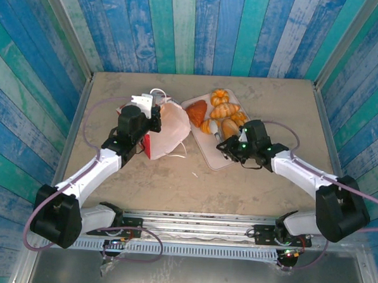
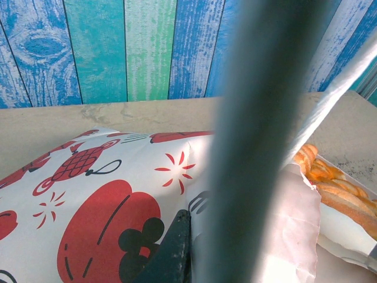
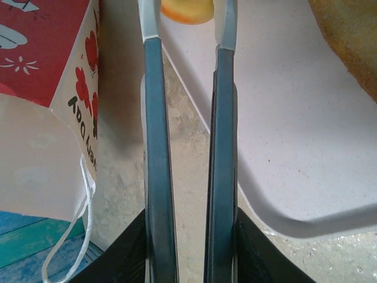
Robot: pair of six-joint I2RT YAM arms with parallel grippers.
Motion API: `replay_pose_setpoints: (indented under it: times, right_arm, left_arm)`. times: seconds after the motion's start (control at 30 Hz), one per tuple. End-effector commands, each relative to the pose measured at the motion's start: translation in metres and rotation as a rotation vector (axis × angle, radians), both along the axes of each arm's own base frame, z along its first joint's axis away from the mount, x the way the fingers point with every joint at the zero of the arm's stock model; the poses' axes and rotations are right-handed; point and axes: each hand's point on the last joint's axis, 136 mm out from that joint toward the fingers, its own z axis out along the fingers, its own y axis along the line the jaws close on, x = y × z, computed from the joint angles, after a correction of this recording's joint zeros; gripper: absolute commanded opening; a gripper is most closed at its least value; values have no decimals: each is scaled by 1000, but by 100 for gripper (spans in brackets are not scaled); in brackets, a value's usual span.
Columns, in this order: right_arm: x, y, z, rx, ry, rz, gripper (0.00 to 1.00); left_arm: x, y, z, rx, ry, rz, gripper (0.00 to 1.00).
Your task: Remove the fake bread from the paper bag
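Though faint overhead, paper bag (image 2: pixel 94 194) print bold at left wrist.

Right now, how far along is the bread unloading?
Done: several pastries lie on the tray. In hand: left gripper pinches the paper bag; right gripper has one small pastry at its tips, grip unclear. Left: can't see inside the bag, so remaining count unknown.
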Motion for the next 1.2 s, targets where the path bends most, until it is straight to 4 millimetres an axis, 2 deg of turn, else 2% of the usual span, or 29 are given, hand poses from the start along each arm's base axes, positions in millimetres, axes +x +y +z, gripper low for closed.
replay_pose_setpoints:
  times: [0.0, 0.3, 0.67, 0.83, 1.17]
  right_arm:
    - [12, 5, 12, 31, -36, -7, 37]
    - [4, -6, 7, 0, -11, -29, 47]
    - [-12, -20, 17, -26, -18, -35, 47]
    - [-13, -29, 19, -55, -37, -53, 45]
    - [-2, -18, 20, -61, -42, -11, 43]
  left_arm:
    - [2, -4, 12, -19, -22, -13, 6]
    - [1, -3, 12, -12, -22, -14, 6]
    - [-4, 0, 14, -27, -31, -3, 7]
    - [-6, 2, 13, -20, -26, 3, 7]
    - [-8, 2, 16, -32, -32, 1, 7]
